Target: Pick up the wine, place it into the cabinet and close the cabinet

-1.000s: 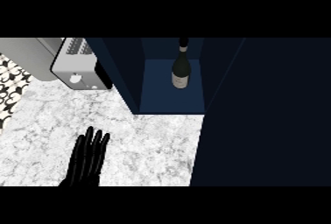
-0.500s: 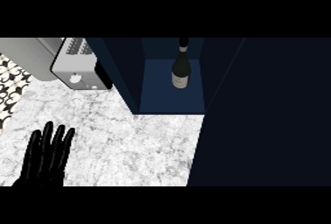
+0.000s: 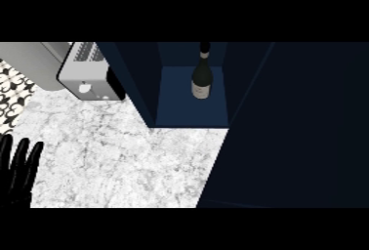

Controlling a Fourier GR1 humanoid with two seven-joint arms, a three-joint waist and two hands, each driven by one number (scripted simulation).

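A dark wine bottle (image 3: 202, 80) with a pale label stands upright on the blue floor of the open cabinet (image 3: 189, 111), toward its back. A large dark blue door panel (image 3: 296, 136) fills the right side of the view, and its edge slants down across the counter. My left hand (image 3: 16, 171) shows at the lower left edge, open with its fingers straight and pointing up. It is far from the bottle and touches nothing. My right hand does not show.
A silver toaster (image 3: 86, 73) sits on the counter just left of the cabinet's side wall. The white marble counter (image 3: 130, 156) spreads out in front of the cabinet. A black-and-white patterned surface (image 3: 14, 97) runs along the far left.
My left hand has slid left to the view's lower left corner. The door panel's lower edge has crept slightly left. The bottle has not moved.
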